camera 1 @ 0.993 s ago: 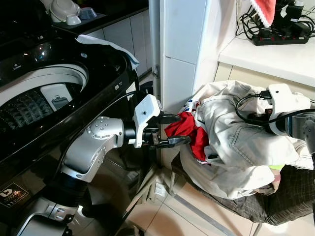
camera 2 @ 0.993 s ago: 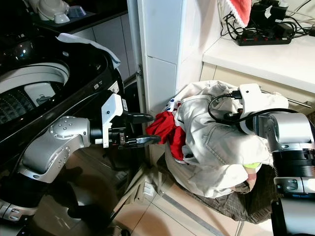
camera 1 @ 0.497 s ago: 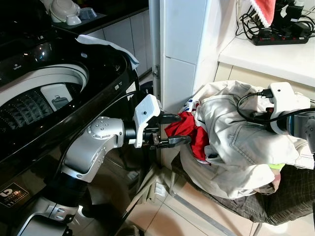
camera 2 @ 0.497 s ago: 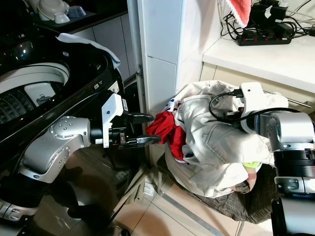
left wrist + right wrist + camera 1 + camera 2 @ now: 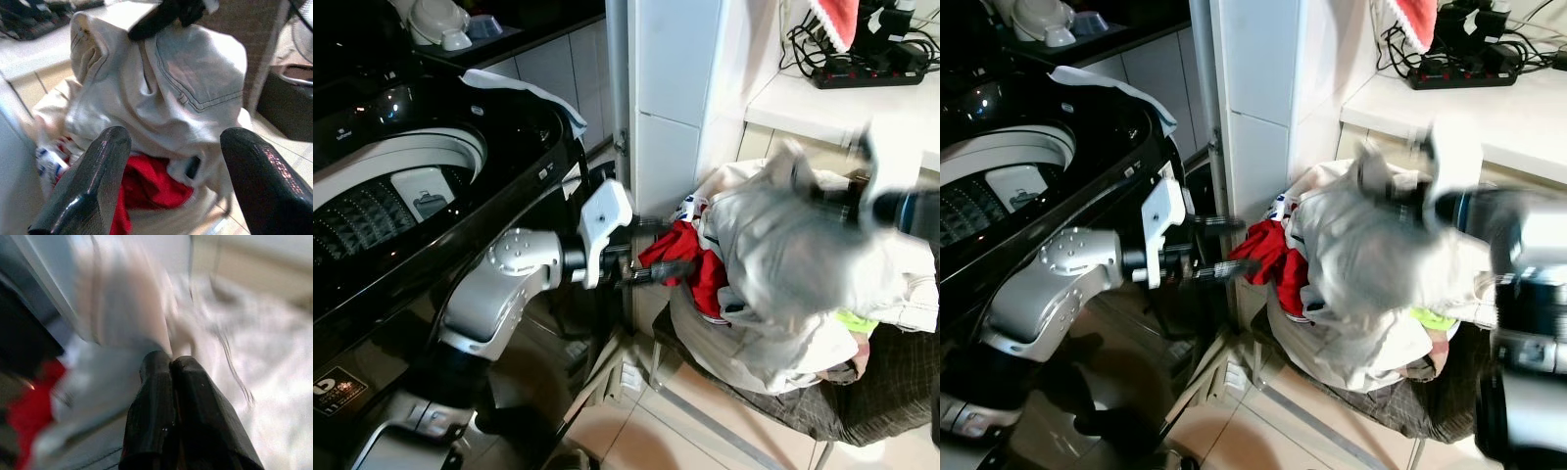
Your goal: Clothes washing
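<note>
A heap of clothes lies on a dark checked seat [image 5: 891, 392] to my right. On top is a pale denim garment [image 5: 773, 264], blurred with motion. A red garment [image 5: 690, 259] sticks out of the heap's left side. My left gripper [image 5: 661, 247] stands open just left of the red garment, not touching it; in the left wrist view its fingers [image 5: 93, 186] frame the red cloth [image 5: 151, 186]. My right gripper [image 5: 171, 363] is shut, pinching a raised fold of the pale garment [image 5: 161, 93]. The black top-loading washing machine [image 5: 401, 186] stands open at my left.
A white cabinet column [image 5: 675, 88] rises between the washer and the heap. A white cloth [image 5: 524, 90] lies on the washer's back corner. On the counter at the right sit a power strip [image 5: 867, 73] and cables, with a red cloth [image 5: 837, 20] hanging above. Tiled floor [image 5: 656, 431] lies below.
My right arm has swung quickly with the pale garment's fold, lifting it upward, so arm and cloth are blurred. The left gripper has risen slightly.
</note>
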You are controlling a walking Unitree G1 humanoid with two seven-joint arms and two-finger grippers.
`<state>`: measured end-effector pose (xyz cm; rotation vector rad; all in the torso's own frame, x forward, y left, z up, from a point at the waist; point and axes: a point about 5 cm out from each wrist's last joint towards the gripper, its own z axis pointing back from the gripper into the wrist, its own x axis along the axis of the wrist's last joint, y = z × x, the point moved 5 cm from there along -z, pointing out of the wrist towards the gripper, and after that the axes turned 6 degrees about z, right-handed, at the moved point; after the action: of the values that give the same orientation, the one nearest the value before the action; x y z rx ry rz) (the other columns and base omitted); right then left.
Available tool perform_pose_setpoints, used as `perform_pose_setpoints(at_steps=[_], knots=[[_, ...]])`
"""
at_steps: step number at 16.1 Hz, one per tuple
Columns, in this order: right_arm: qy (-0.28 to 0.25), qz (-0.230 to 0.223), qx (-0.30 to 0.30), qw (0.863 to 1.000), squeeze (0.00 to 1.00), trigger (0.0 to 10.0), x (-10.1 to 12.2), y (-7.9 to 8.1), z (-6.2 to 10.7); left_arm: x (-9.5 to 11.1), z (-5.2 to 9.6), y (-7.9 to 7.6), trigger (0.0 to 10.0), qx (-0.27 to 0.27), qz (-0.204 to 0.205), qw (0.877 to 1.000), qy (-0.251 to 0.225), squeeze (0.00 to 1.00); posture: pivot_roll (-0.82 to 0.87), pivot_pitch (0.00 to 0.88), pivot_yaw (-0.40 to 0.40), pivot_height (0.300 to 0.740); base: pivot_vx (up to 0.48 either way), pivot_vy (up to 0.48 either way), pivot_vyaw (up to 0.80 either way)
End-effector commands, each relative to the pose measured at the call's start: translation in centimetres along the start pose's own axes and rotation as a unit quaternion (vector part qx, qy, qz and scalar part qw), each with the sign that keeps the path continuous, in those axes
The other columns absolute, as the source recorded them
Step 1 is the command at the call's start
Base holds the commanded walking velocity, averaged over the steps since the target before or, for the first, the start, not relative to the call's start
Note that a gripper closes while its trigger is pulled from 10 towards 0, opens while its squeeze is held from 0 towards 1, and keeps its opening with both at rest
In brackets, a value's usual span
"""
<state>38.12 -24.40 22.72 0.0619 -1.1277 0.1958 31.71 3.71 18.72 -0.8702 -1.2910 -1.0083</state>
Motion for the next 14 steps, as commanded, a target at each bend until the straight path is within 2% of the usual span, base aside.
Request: perform_pose_setpoints(at_steps=[1, 4, 6, 9, 13, 14], knots=[[-0.068, 0.012, 0.025, 0.997, 0.00, 0.0, 3.9, 1.2, 1.5, 1.6, 0.3, 1.8, 10.0, 0.049, -0.022, 0.998, -0.027, 0.00, -0.02, 0.000, 0.077, 0.740, 0.000, 0.000, 0.00], [-0.159, -0.005, 0.095, 0.983, 0.00, 0.0, 9.2, 4.0, 4.2, 3.9, 0.8, 3.9, 10.0, 0.117, -0.028, 0.989, -0.085, 0.00, -0.03, 0.000, 0.073, 0.740, 0.000, 0.000, 0.00], [-0.220, -0.031, 0.135, 0.966, 0.00, 0.0, 12.3, 5.3, 6.3, 5.0, 1.4, 4.3, 10.0, 0.128, -0.026, 0.985, -0.112, 0.00, -0.03, 0.000, 0.077, 0.740, 0.000, 0.000, 0.00], [-0.220, -0.039, 0.145, 0.964, 0.00, 0.0, 12.1, 5.9, 6.2, 5.4, 1.5, 4.2, 10.0, 0.126, -0.025, 0.983, -0.128, 0.00, -0.03, 0.000, 0.075, 0.740, 0.000, 0.000, 0.00], [-0.164, -0.082, 0.170, 0.968, 0.00, 0.0, 8.3, 7.5, 3.3, 6.6, 1.7, 3.9, 10.0, 0.121, -0.027, 0.980, -0.155, 0.00, -0.03, 0.000, 0.069, 0.740, 0.000, 0.000, 0.00], [-0.161, -0.086, 0.172, 0.968, 0.00, 0.0, 8.0, 7.6, 3.2, 6.7, 1.7, 3.8, 10.0, 0.119, -0.026, 0.980, -0.157, 0.00, -0.03, 0.000, 0.069, 0.740, 0.000, 0.000, 0.00]])
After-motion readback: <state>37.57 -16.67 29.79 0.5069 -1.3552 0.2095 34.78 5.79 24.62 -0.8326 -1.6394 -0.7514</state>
